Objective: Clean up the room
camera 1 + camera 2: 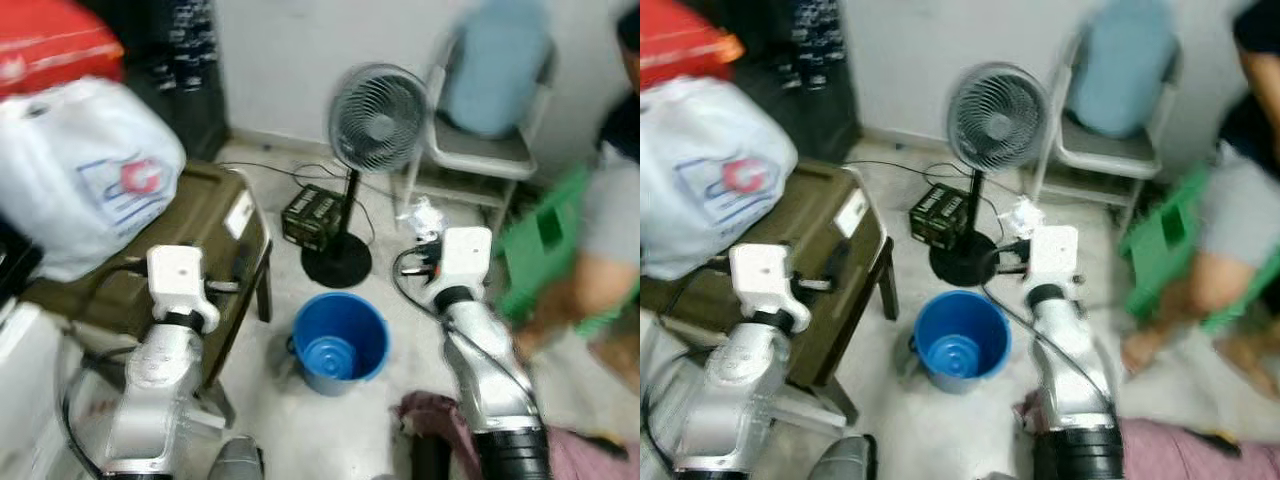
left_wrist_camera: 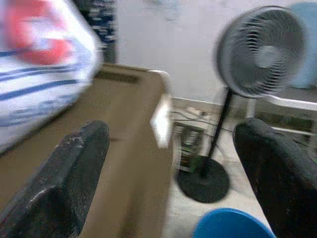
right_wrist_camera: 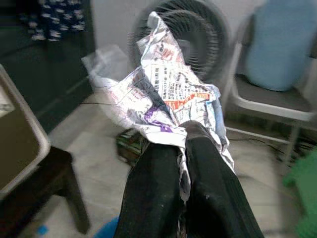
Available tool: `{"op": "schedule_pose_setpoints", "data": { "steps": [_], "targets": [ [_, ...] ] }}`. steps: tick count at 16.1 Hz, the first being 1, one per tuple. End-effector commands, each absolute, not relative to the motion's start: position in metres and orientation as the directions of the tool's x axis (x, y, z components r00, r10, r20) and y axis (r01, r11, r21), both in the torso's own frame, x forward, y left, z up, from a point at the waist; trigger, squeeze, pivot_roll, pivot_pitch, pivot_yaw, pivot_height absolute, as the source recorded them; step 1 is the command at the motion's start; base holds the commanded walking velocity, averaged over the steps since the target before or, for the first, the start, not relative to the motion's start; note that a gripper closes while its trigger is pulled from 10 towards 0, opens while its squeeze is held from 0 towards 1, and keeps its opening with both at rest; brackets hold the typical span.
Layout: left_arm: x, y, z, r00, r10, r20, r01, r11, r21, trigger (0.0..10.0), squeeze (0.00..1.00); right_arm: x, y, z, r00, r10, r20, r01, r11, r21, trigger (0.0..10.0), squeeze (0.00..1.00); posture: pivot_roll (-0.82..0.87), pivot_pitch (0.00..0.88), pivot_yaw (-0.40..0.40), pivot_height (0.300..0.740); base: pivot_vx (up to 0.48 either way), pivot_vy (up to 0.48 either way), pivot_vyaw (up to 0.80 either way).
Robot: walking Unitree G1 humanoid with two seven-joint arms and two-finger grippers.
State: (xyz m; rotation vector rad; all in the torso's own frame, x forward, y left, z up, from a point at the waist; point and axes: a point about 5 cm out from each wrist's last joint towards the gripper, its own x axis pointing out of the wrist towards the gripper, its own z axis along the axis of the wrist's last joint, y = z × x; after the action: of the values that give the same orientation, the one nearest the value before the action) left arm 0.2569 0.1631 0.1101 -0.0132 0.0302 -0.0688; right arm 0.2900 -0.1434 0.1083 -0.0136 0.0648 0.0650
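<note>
My right gripper (image 3: pixel 185 133) is shut on a crumpled sheet of printed paper (image 3: pixel 168 89). It holds the paper (image 1: pixel 424 216) up above the floor, to the right of and beyond a blue bucket (image 1: pixel 340 342) that stands open on the floor between my arms. The left gripper (image 2: pixel 171 134) is open with nothing between its fingers. It hovers by the edge of an olive case (image 1: pixel 185 235), with the bucket's rim (image 2: pixel 233 225) low in its view.
A standing fan (image 1: pixel 376 120) and a black box (image 1: pixel 314 216) are behind the bucket. A chair with a blue cushion (image 1: pixel 492 85) stands by the wall. A person beside something green (image 1: pixel 545 238) is at the right. A white bag (image 1: pixel 85 170) lies on the case. Purple cloth (image 1: pixel 590 452) lies at my right foot.
</note>
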Motion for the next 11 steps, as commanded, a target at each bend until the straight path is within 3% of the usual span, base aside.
{"op": "schedule_pose_setpoints", "data": {
  "steps": [1,11],
  "targets": [
    [0.2570,0.1574,0.1116,0.995,-0.094,-0.018,0.094,0.995,-0.029,10.0,0.00,0.2899,-0.1513,0.1092,0.997,0.042,-0.061,-0.043,0.999,-0.023,10.0,0.00,-0.02,0.051,-0.083,0.740,0.000,0.000,0.00],
    [0.2568,0.1551,0.1123,0.994,-0.112,-0.010,0.112,0.993,-0.038,10.0,0.00,0.2898,-0.1521,0.1080,0.997,0.040,-0.067,-0.042,0.999,-0.027,10.0,0.00,-0.02,0.047,-0.085,0.740,0.314,0.000,0.00]
  ]
}}
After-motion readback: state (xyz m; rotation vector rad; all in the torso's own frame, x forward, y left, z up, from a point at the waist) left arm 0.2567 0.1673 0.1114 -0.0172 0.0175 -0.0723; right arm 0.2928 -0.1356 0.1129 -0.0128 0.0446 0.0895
